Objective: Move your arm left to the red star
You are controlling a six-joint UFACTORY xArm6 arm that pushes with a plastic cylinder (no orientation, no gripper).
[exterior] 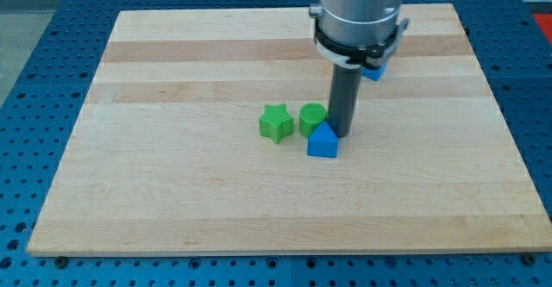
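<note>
Just behind blue block [323, 140]: my tip [343, 134].

No text, label, brand, number or sign can be read anywhere in the camera view; the bench [172, 192] shows only bare wood grain; the green star [276, 122], the green cylinder [311, 118] and the blue block [323, 140] have plain faces; the arm's metal housing [360, 11] bears no legible marking.
</note>
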